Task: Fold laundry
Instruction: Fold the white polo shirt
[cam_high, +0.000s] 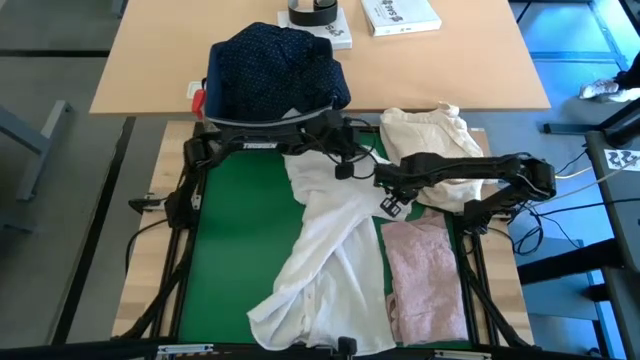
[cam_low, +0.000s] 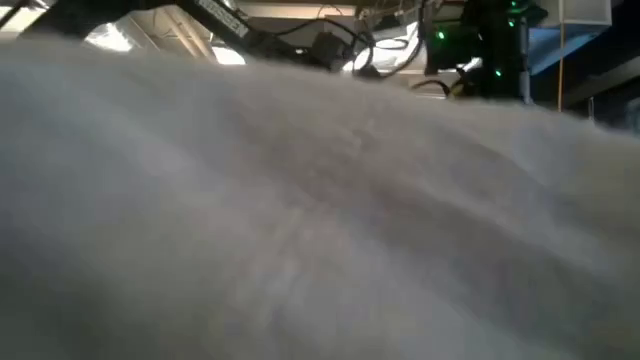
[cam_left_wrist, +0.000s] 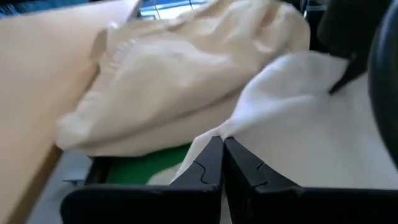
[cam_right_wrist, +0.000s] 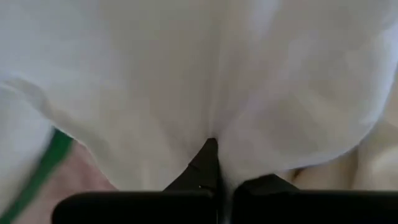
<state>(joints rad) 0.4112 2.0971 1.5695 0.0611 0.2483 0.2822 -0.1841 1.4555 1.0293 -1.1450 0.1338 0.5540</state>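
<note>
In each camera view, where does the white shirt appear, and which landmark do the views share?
High view: the white shirt lies lengthwise at the centre of the green mat.
Low view: pale cloth fills the picture; I cannot tell whether it is the shirt.
Left wrist view: the shirt is in the left pincer, beside the cream bundle.
Right wrist view: the shirt is clamped in the right pincer.
Shared landmark: the green mat.

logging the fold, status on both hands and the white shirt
Left hand shut on white shirt. Right hand shut on it too. Cream bundle beside.
</note>
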